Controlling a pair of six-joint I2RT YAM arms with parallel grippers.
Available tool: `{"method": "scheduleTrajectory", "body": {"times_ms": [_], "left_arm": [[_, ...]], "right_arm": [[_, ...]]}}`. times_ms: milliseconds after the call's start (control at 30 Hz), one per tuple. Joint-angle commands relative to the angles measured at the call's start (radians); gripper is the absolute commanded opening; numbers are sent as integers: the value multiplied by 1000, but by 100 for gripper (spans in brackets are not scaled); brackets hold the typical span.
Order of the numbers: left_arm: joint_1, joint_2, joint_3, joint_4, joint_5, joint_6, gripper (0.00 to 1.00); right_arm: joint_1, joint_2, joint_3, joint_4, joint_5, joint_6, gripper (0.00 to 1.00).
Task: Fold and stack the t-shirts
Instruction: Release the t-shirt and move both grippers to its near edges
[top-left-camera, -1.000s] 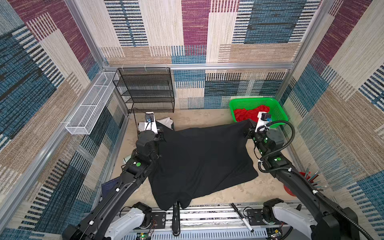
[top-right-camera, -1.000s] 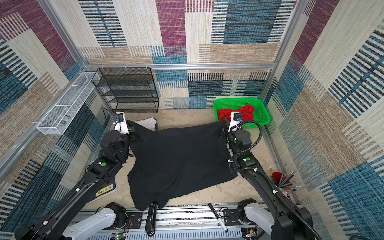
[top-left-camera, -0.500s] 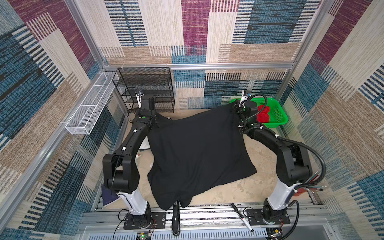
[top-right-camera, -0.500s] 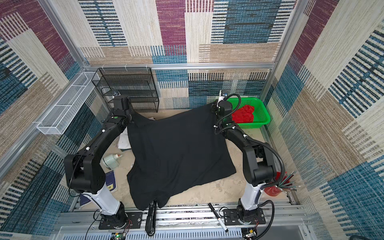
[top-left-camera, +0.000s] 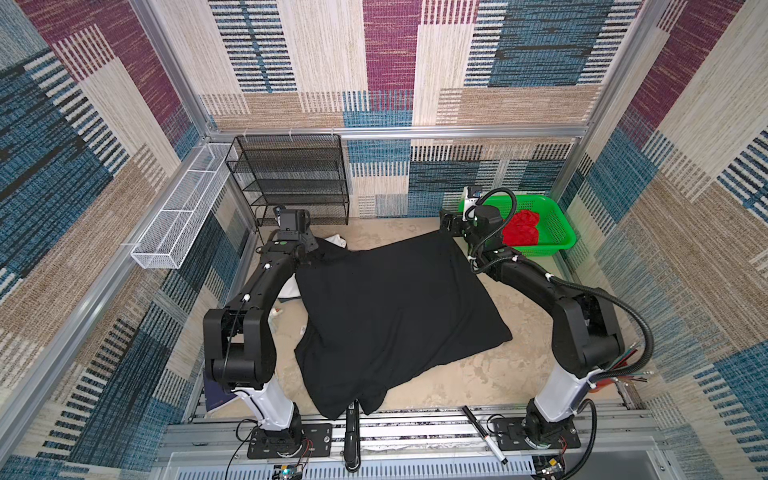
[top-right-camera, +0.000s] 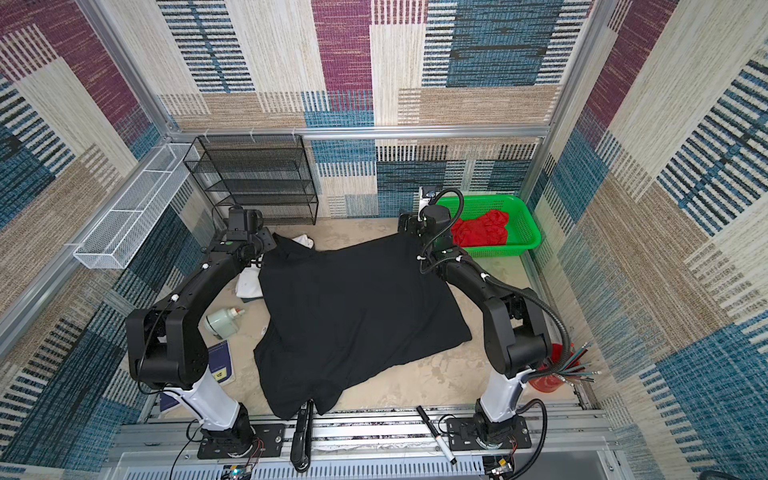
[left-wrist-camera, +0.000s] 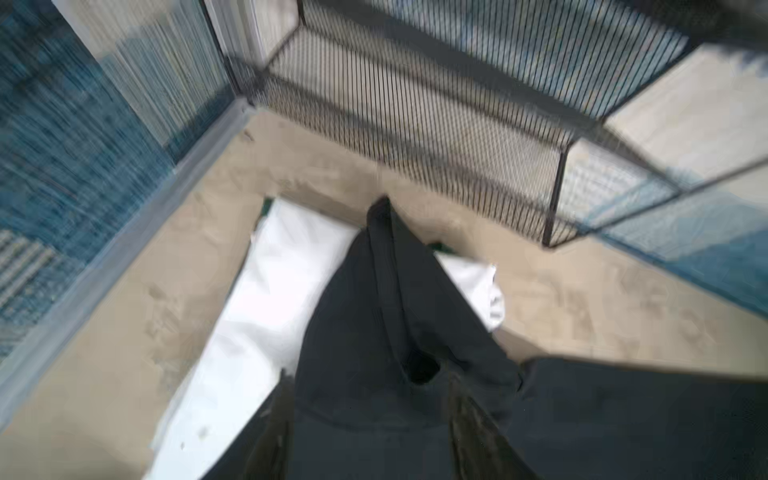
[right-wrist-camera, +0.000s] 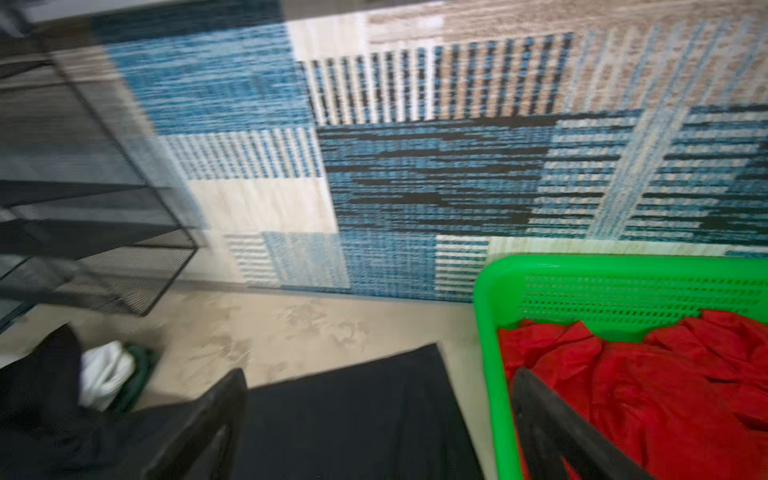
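Cataloguing, we record: black t-shirt (top-left-camera: 395, 316), spread flat on the desk (top-left-camera: 478, 374), near hem at its edge, far-left corner bunched over the white t-shirt (left-wrist-camera: 266, 316); left fingers (left-wrist-camera: 272, 432), parted, released, black cloth beneath; right fingers (right-wrist-camera: 208, 415), spread wide, released, over the far-right corner; red t-shirt (top-left-camera: 521, 228), crumpled in green basket (top-left-camera: 540, 248), far right.

A: Your left gripper (left-wrist-camera: 370, 380): mesh rack (left-wrist-camera: 415, 104) close ahead, side wall (left-wrist-camera: 62, 124) off one finger. White shirt (left-wrist-camera: 257, 332) and black shirt (left-wrist-camera: 374, 311) lie right under the fingers.
B: Any room there?
A: Only a strip of bare table (left-wrist-camera: 582, 299) between tool and rack.
B: And your right gripper (right-wrist-camera: 378, 374)?
A: One finger hangs over the green basket (right-wrist-camera: 486, 332) rim. Ahead, open table up to the back wall (right-wrist-camera: 415, 166); rack well off the other finger.
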Motion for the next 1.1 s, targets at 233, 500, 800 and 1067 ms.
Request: {"method": "scheduleTrajectory", "body": {"times_ms": [233, 500, 800, 1067], "left_arm": [[-33, 162, 27, 49, 154, -63, 57], [-38, 291, 144, 23, 156, -72, 40], [-68, 313, 242, 47, 176, -19, 0], [-125, 581, 707, -133, 192, 103, 18]], "right_arm": [[60, -273, -466, -138, -102, 198, 99], [59, -407, -636, -167, -74, 251, 99], [59, -392, -612, -176, -85, 256, 99], [59, -383, -636, -167, -101, 281, 99]]}}
